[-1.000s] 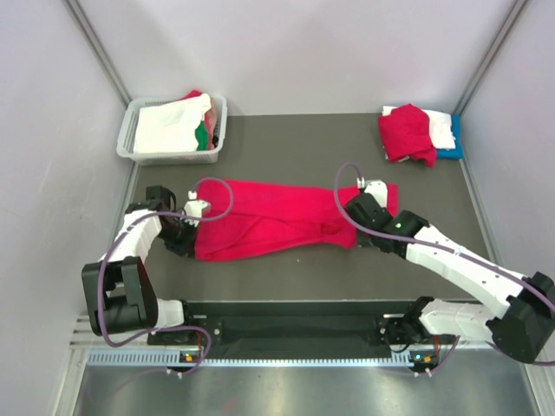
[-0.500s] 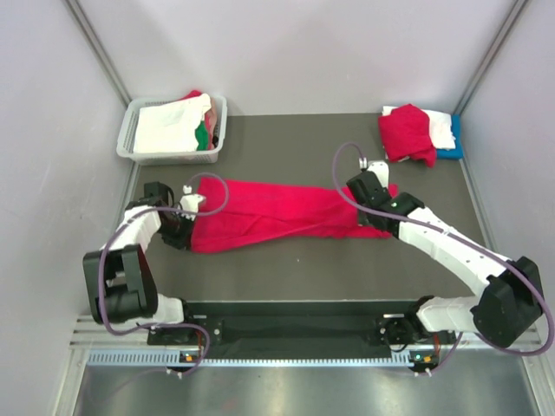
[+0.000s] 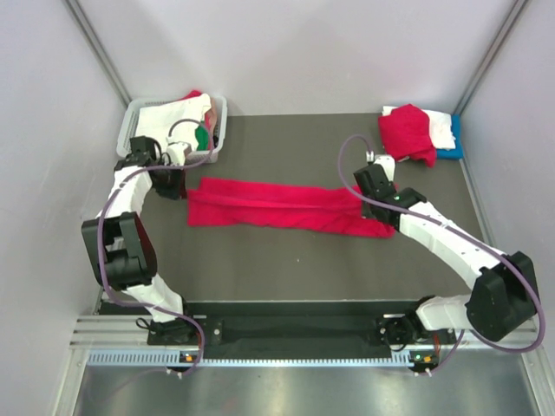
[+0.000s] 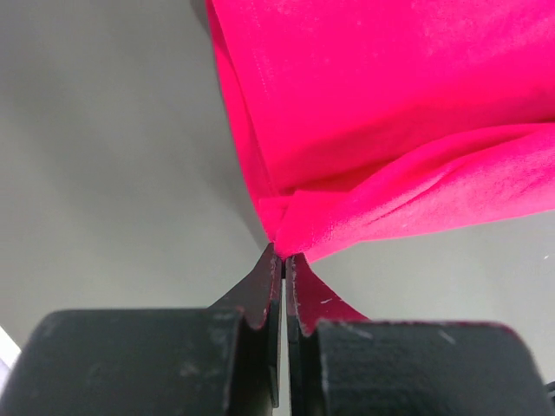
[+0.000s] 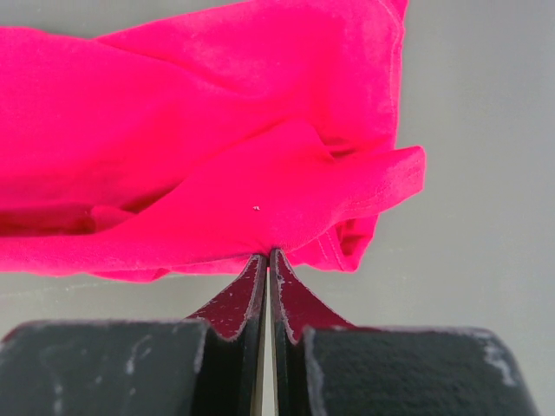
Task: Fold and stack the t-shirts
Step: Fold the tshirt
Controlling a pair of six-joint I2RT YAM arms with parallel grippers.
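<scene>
I count two grippers of mine: left gripper (image 4: 284,260) and right gripper (image 5: 268,256). One long red t-shirt (image 3: 277,206). One far pile of three: red shirt (image 3: 408,133), white shirt (image 3: 443,128), blue shirt (image 3: 451,152). One plastic tub (image 3: 223,117) of white, red and green garments (image 3: 165,126); how many, I cannot tell.

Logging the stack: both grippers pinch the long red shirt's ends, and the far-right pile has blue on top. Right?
No: the top view shows a folded red shirt on top there, blue shirt beneath. The left gripper and right gripper do pinch the ends of the long red shirt.
</scene>
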